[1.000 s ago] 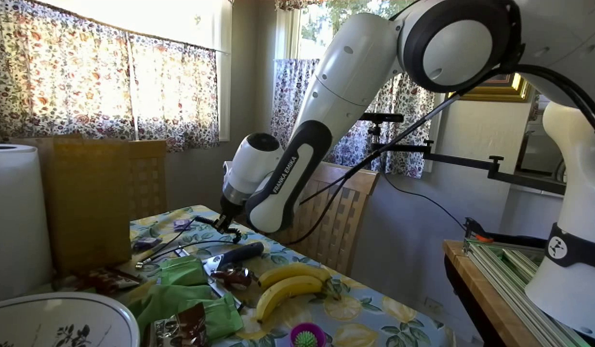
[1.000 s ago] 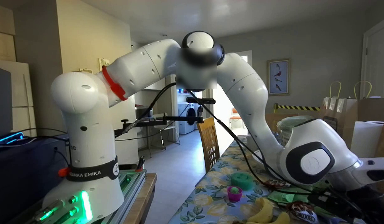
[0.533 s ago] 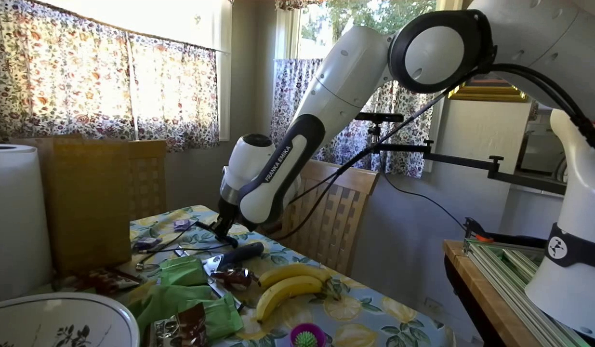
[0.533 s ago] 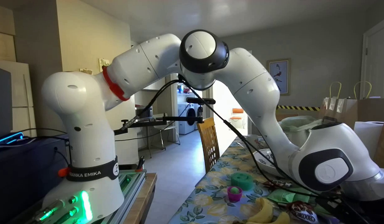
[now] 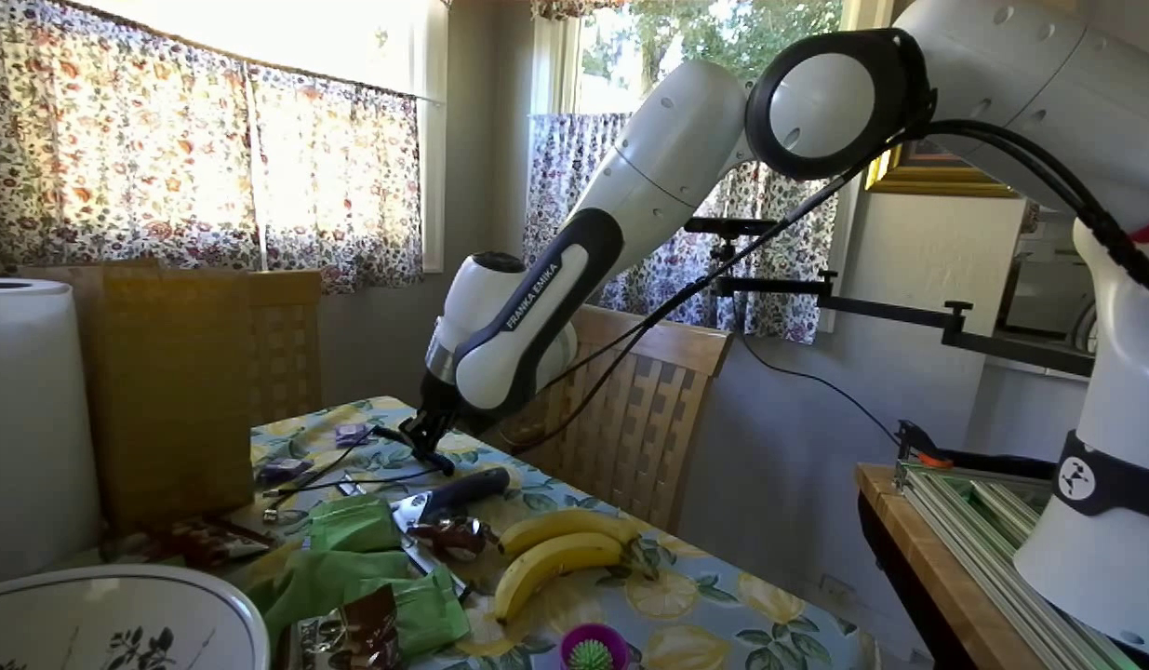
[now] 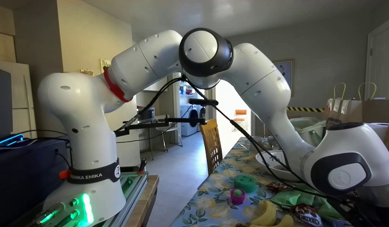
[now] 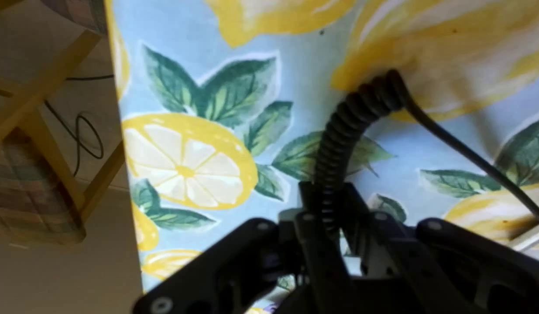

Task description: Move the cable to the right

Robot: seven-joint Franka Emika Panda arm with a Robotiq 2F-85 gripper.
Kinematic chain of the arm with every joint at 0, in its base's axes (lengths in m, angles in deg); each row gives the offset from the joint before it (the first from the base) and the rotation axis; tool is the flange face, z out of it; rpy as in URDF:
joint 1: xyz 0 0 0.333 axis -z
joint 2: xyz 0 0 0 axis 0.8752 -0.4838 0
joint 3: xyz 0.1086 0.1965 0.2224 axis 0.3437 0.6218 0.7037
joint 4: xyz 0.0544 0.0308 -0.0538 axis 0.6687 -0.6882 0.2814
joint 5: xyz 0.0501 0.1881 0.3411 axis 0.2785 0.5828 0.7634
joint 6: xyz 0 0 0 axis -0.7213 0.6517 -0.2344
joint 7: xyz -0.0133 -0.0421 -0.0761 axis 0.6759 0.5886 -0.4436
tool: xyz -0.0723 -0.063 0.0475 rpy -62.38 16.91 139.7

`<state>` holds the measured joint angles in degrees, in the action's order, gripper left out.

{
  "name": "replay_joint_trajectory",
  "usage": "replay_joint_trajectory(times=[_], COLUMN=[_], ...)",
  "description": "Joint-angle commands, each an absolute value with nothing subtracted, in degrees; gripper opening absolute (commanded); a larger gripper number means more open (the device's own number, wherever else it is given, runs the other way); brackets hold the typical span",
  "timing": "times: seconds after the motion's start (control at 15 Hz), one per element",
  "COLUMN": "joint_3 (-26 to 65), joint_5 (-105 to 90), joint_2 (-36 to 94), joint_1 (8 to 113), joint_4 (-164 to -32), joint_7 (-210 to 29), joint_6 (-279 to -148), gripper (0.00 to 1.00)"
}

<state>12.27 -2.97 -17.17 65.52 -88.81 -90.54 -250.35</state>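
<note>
The cable [image 7: 339,135] is black, with a thick coiled part and a thin straight lead. No pale cord can be made out. My gripper [image 7: 330,196] is shut on the coiled part in the wrist view. The coil bends up past the fingertips, and the lead runs off to the right. In an exterior view, the gripper [image 5: 427,437] is low over the far end of the table. The cable [image 5: 379,482] hangs from it, with its thin leads stretching left over the table. In an exterior view, the hand is dark and cut off at the lower right corner.
A dark-handled knife [image 5: 467,490] lies just nearer than the coil. Bananas [image 5: 555,563], green packets [image 5: 351,526], a pink cup [image 5: 593,647] and a bowl [image 5: 118,614] stand nearer still. The flowered tablecloth's edge [image 7: 125,174] runs left of the gripper, with a chair beyond.
The arm has stretched farther from its base. My gripper has shifted slightly, still holding the cable. The coil has moved a little down and left in an exterior view, and the lead lies lower.
</note>
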Motion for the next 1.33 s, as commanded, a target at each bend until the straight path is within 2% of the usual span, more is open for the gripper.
replay_joint_trajectory(times=[0.0,0.07,0.53,0.93,1.27], joint_3=[15.3,16.1,30.5,45.0,49.7], joint_5=[-3.1,-3.1,-1.4,0.3,1.4], joint_2=[-18.7,-18.1,-9.1,-0.2,9.1], joint_1=[68.8,69.5,78.3,86.0,87.5], joint_4=[-85.0,-85.5,-93.3,-104.3,-117.8], joint_7=[-88.8,-88.3,-83.8,-85.2,-90.4], joint_6=[-250.3,-251.0,-258.5,-264.6,-270.3], gripper=[0.44,0.48,1.00,1.00,1.00])
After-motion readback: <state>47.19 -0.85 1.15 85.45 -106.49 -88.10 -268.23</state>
